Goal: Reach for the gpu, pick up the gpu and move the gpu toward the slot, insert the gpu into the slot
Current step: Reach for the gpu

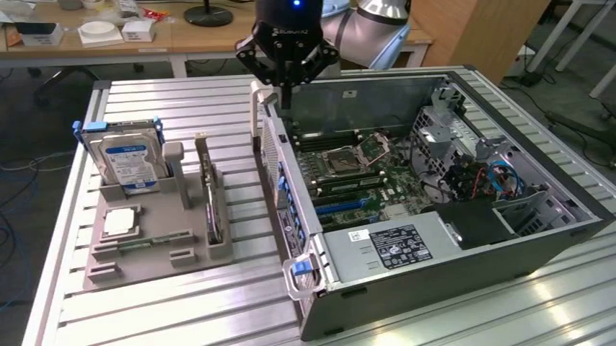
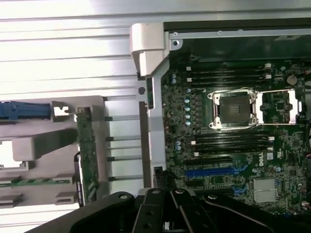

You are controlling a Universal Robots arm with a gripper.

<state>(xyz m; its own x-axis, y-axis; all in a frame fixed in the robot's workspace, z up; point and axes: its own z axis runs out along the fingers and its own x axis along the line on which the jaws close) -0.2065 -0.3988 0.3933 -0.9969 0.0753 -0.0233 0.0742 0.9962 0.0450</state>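
Empty clenched tool [image 1: 285, 96] hovers over the far edge of the open PC case [image 1: 462, 268], gpu [image 1: 205, 180] well apart, standing on edge in the grey holder [image 1: 154, 249] on the bench [image 1: 173, 94] at the exterior view's left; likely light, stiff, fragile, best pinched by its bare top edge.

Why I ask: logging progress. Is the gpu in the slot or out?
Out. The gpu stands on edge in the grey holder, outside the computer case.
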